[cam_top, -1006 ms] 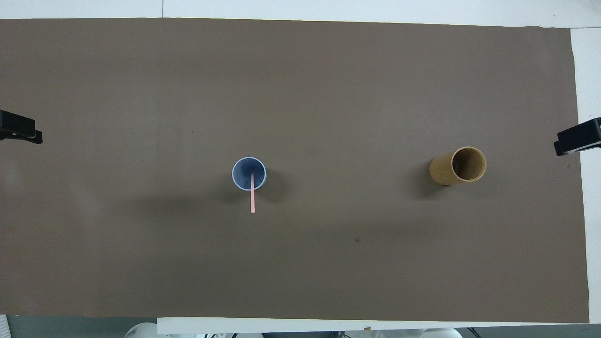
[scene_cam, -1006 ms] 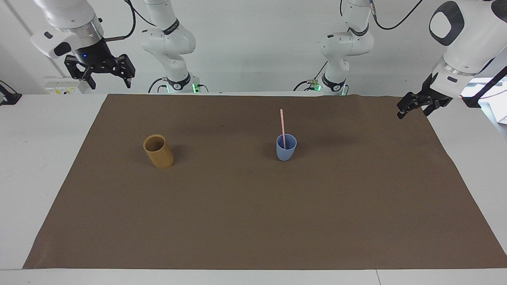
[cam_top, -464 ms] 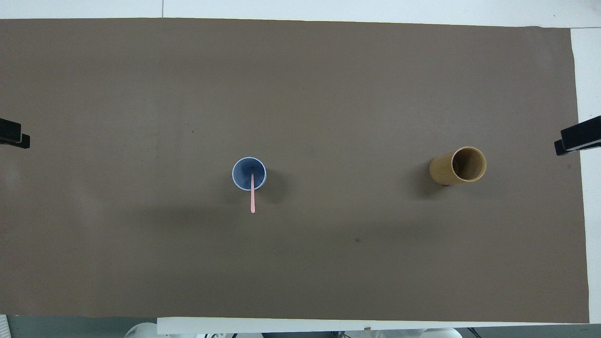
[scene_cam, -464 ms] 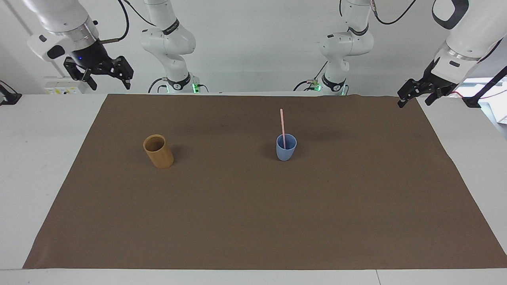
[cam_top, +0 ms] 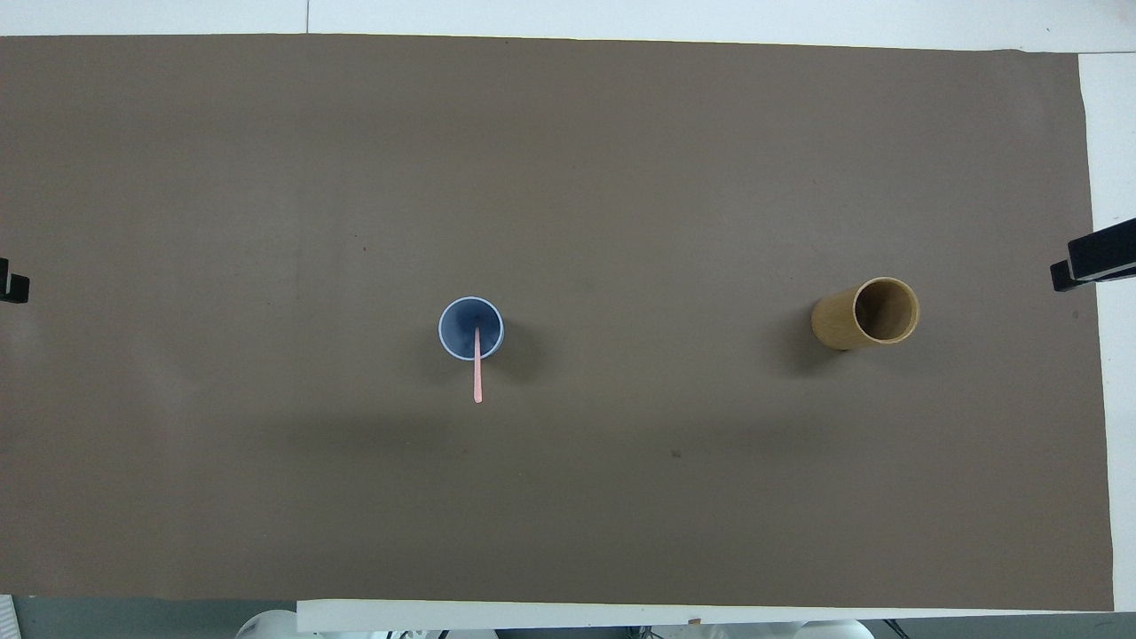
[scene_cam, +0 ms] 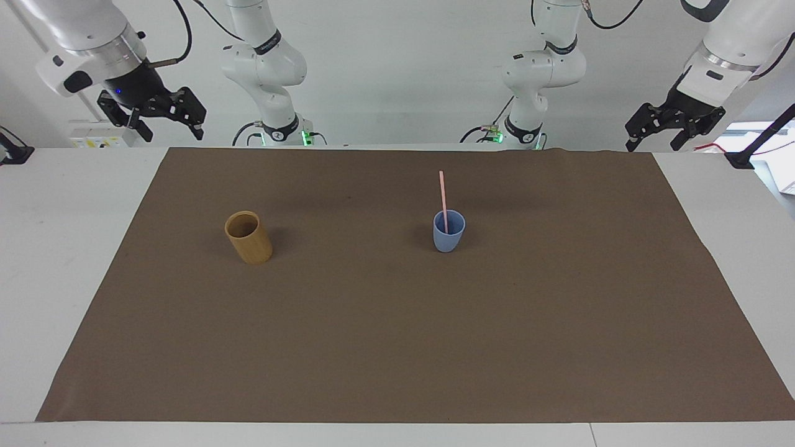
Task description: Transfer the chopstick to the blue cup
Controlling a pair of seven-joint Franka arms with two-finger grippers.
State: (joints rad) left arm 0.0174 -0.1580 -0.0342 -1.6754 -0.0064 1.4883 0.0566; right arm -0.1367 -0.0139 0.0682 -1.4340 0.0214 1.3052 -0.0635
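Overhead, my left gripper (cam_top: 12,286) and right gripper (cam_top: 1096,262) are cut off by the picture's side edges. Chopstick's (scene_cam: 443,198) lower end is hidden inside the blue cup (scene_cam: 448,236).

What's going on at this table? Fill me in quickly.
Nothing is being handled right now. The pink chopstick stands in the blue cup, leaning toward the robots, so the transfer looks done. A tan cup stands toward the right arm's end of the brown mat. The left gripper and the right gripper hang open and empty, raised off the two ends of the mat.
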